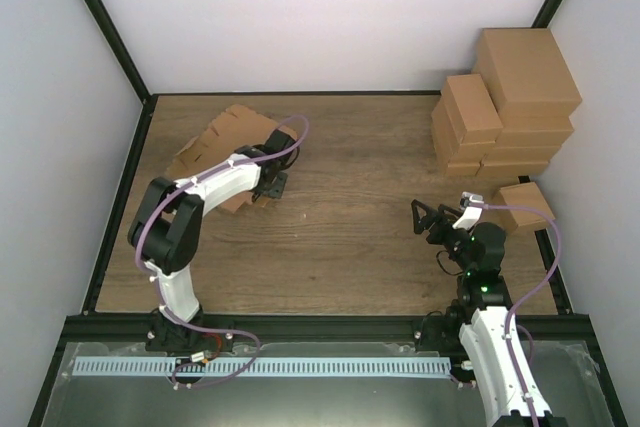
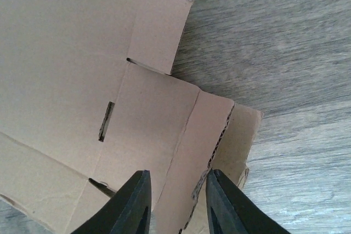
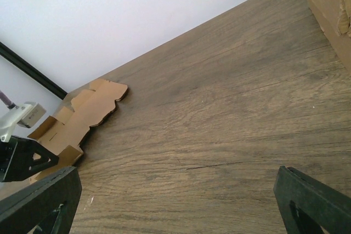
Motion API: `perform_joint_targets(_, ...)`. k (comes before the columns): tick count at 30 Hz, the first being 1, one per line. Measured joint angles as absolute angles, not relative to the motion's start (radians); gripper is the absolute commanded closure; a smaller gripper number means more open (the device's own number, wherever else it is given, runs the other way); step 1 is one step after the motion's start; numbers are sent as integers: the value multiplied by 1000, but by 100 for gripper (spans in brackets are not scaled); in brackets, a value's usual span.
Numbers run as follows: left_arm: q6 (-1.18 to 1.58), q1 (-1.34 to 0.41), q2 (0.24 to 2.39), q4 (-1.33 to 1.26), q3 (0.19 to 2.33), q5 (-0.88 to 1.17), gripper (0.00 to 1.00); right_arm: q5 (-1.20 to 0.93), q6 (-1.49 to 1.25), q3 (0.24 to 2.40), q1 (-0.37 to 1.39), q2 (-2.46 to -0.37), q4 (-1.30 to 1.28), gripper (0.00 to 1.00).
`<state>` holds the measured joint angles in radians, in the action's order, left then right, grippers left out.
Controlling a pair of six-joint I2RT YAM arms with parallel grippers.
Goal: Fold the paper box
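Note:
A pile of notched brown cardboard blanks (image 1: 222, 142) lies at the back left. It also shows in the right wrist view (image 3: 82, 113). I see no single paper box lying apart from the pile. My left gripper (image 1: 270, 187) is at the pile's right edge. In the left wrist view its jaws (image 2: 178, 206) stand apart over the end flap of the top sheet (image 2: 109, 80), with the flap's corrugated edge between them. My right gripper (image 1: 422, 219) is open wide and empty above bare table (image 3: 175, 201).
Bigger brown cartons (image 1: 510, 97) are stacked at the back right, with their corner in the right wrist view (image 3: 329, 4). One small carton (image 1: 525, 205) sits beside the right arm. A black frame and white walls border the wooden table (image 1: 350, 217).

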<state>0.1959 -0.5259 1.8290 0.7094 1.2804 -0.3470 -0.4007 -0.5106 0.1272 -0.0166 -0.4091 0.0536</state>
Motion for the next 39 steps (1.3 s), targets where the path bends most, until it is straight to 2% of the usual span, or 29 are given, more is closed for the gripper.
perform_joint_targets(4, 178, -527, 1856, 717, 1286, -347, 80, -401, -511, 127, -17, -408, 54, 0)
perform_joint_targets(8, 160, -527, 1884, 739, 1302, -349, 95, -401, -511, 127, -17, -407, 54, 0)
perform_joint_targets(9, 155, -527, 1893, 745, 1309, -353, 96, -401, -511, 127, -17, -407, 54, 0)
perform_joint_targets(16, 162, -528, 1903, 813, 1356, -441, 96, -401, -511, 127, -17, -406, 54, 0)
perform_joint_targets(20, 181, -528, 1834, 873, 1411, -533, 96, -401, -511, 127, -17, -405, 54, 0)
perform_joint_targets(29, 223, -529, 1582, 953, 1744, -610, 96, -401, -511, 127, -17, -402, 54, 0)
perform_joint_targets(34, 230, -529, 1398, 878, 1757, -444, 96, -401, -511, 127, -17, -403, 54, 0)
perform_joint_targets(39, 219, -612, 1393, 785, 1757, -264, 96, -401, -511, 127, -17, -403, 54, 0)
